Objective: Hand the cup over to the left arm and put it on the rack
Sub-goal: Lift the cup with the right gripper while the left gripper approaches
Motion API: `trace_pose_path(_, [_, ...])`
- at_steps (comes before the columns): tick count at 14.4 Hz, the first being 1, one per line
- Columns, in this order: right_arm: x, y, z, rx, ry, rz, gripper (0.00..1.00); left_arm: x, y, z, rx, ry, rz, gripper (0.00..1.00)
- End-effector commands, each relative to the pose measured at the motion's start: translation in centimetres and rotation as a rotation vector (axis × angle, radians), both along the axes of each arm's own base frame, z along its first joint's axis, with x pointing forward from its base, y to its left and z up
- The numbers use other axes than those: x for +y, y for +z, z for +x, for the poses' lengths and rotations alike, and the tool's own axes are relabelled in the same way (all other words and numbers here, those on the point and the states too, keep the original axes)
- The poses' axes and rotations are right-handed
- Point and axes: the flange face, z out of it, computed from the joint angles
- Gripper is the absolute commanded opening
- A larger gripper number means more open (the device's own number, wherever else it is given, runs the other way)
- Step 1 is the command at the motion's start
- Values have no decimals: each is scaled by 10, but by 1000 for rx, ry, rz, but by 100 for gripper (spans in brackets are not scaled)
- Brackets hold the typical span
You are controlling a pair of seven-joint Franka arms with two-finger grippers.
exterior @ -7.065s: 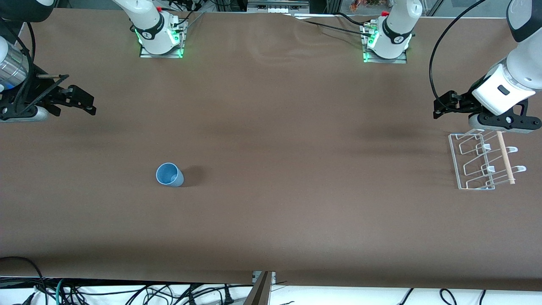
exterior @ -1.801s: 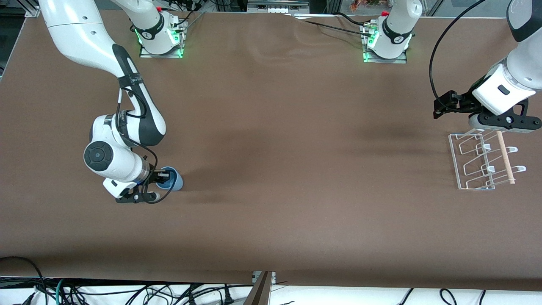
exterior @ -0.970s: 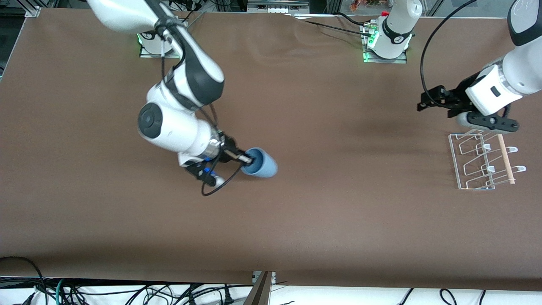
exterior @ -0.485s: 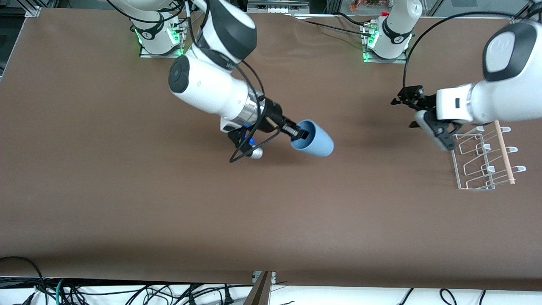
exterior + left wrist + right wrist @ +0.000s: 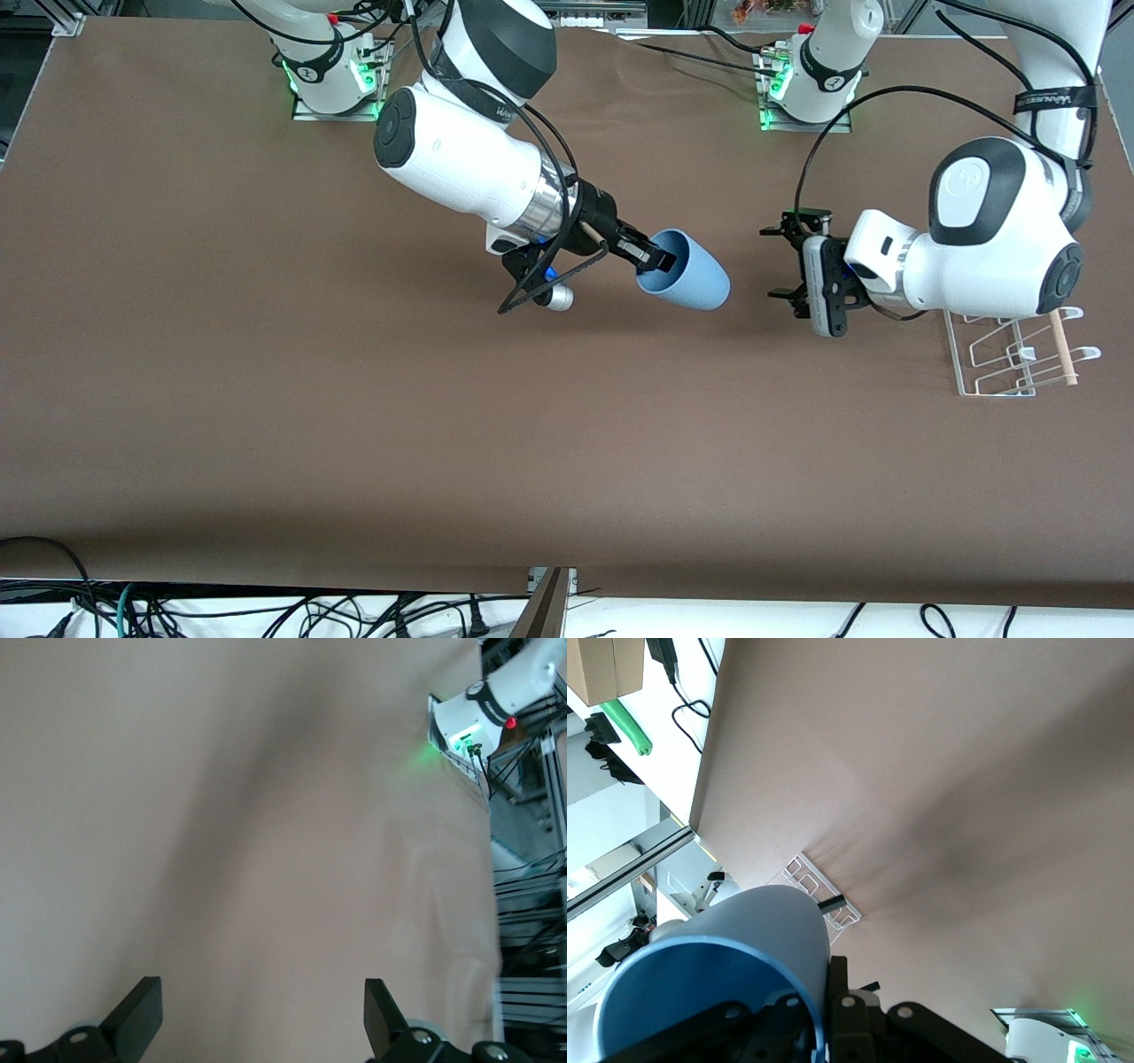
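Right gripper (image 5: 654, 260) over mid-bench, jaws pinching the rim of the small light-blue plastic cup (image 5: 689, 278), one finger inside, cup held sideways with base aimed at left gripper (image 5: 791, 264), likely so it can take the body. Left jaws wide apart, empty. Clear wire rack (image 5: 1010, 359) sits near the bench's left-arm edge.

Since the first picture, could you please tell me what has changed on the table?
The right gripper took the cup by its rim where it stood toward the right arm's end, lifted it and carried it, tipped on its side, over the table's middle. The left gripper, jaws open, swung away from over the rack toward the cup. The rack stayed put.
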Motion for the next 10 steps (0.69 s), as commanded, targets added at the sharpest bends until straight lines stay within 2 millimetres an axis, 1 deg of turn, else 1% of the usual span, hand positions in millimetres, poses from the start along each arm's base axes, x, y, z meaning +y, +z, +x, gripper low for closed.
trace_pose_path(1, [2, 4, 1, 10, -15, 29, 0, -5, 29, 9, -162, -74, -93, 100])
trace_pose_path(2, [2, 4, 1, 8, -14, 29, 0, -8, 42, 17, -237, -92, -110, 100])
trace_pose_path(4, [2, 4, 1, 7, -13, 29, 0, -19, 54, 25, -300, -41, -177, 100])
trace_pose_path(6, [3, 3, 2, 9, -13, 28, 0, -18, 62, 34, -389, -29, -188, 100])
trace_pose_path(7, [3, 3, 2, 9, -13, 28, 0, -34, 66, 33, -417, -31, -210, 100])
trace_pose_path(8, [3, 3, 2, 9, -13, 28, 0, -45, 67, 32, -434, -29, -221, 100])
trace_pose_path(10, [3, 3, 2, 9, -13, 28, 0, -48, 66, 35, -451, -19, -222, 100])
